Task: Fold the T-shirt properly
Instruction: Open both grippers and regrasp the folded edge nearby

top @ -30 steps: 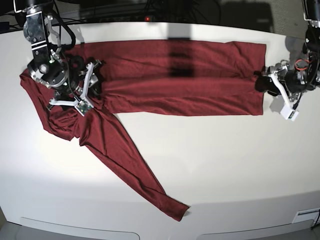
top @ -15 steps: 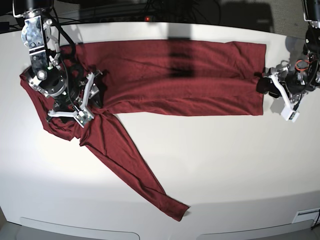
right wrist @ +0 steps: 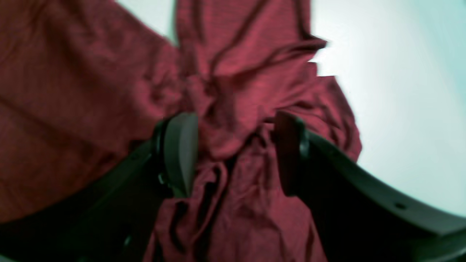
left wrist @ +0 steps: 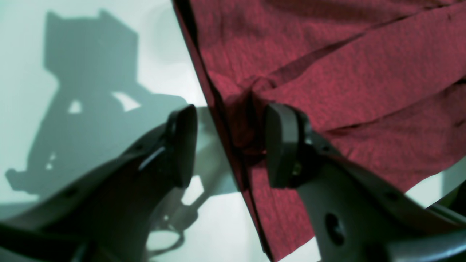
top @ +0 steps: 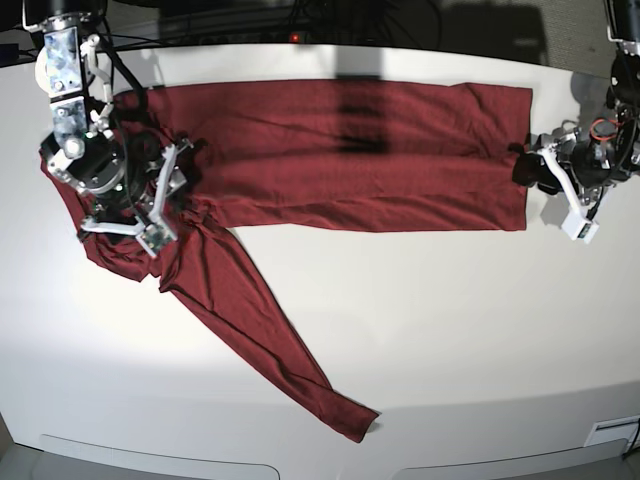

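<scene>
Straddling the hem edge of the T-shirt, my left gripper has its jaws parted, one pad over bare desk and the other over the cloth, with a small bunched fold standing between them but not pinched. My right gripper is likewise parted, its pads either side of a rumpled mound of the same maroon fabric (that view is blurred, so I cannot tell whether either pad touches the cloth). From the base view the T-shirt lies spread across the far half of the desk, one long sleeve trailing diagonally toward the near edge. My right gripper hides the collar end, and my left gripper sits at the hem.
</scene>
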Available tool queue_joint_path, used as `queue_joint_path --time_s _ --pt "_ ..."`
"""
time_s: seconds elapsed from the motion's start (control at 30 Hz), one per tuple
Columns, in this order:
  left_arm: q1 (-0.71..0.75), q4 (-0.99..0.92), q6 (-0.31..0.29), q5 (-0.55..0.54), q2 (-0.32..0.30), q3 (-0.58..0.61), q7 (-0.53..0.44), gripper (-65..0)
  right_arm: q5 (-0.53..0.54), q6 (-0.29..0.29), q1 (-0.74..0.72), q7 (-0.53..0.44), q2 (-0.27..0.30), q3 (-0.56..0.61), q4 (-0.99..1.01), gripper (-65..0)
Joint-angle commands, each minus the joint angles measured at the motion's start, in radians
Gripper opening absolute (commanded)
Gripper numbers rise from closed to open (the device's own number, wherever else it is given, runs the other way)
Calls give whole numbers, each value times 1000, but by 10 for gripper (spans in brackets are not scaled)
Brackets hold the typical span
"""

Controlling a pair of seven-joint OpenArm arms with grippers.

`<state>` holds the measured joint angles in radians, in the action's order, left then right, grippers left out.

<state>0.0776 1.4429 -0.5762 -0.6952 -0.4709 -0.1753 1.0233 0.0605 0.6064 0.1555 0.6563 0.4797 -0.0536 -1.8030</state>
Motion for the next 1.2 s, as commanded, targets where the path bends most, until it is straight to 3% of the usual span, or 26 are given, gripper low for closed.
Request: queue_joint_path --time_s 0.0,0.17,0.37,0.47,0.6,0.77,0.93,1.07,1.17 --pt "-14 17 -1 -4 -20 -8 -26 -353 32 -8 -14 -17 16 -35 -41 -316" --pt "-14 17 0 124 -20 -8 -110 -354 188 -7 -14 -6 16 -214 -103 -316" --pt "-60 18 0 59 12 -8 -188 -354 232 -10 -20 -56 -5 -345 -21 -316" --pt "-123 18 0 59 65 -8 -172 -354 253 -9 -40 -61 -22 -338 63 -316" --pt "-164 18 -1 61 114 -6 -80 -354 336 26 -60 1 -63 -308 80 -316" --pt "-131 17 -1 67 130 -6 -82 -354 310 26 -72 -57 -98 -271 83 -316" --pt "-128 17 -1 66 142 -6 -82 -354 245 25 -197 -77 -164 -251 181 -316" --pt "-121 16 -3 71 158 -6 -74 -354 261 26 -329 10 -229 -239 344 -316" --pt "-105 16 0 135 177 -6 -119 -360 305 83 -349 48 -259 -204 385 -316"
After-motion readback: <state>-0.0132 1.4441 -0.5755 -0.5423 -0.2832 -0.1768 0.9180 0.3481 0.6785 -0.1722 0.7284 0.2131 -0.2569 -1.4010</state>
